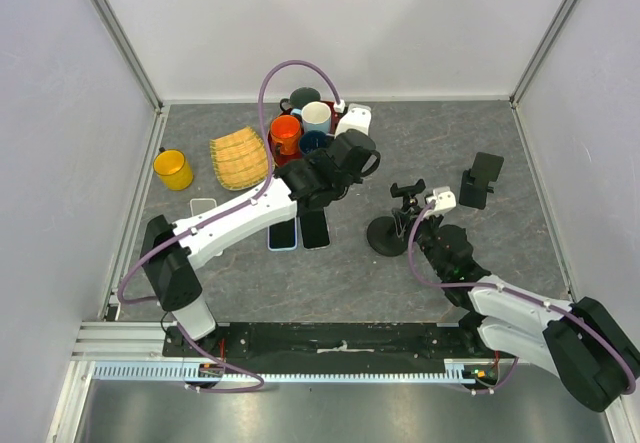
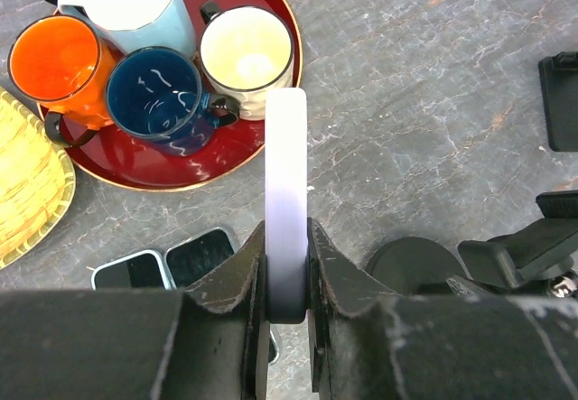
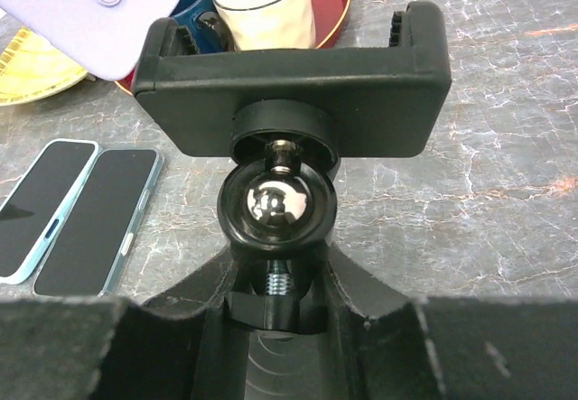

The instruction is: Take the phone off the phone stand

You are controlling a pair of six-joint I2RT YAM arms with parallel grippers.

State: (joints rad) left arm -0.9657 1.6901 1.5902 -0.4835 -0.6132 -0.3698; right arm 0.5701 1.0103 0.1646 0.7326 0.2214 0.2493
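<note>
Fingers of the left end effector (image 2: 287, 242) are clamped on the lavender phone (image 2: 286, 161), standing edge-on between them, clear of the phone stand (image 1: 386, 235) off to their right. The right end effector (image 3: 278, 278) pinches that stand's stem below its ball joint (image 3: 278, 203).

Bright, even light; close fingers (image 2: 226, 283) seem slightly blurred.

Lavender phone (image 2: 286, 192) edge-on, aloft, apart from black ball-joint stand (image 3: 289, 84).
</note>
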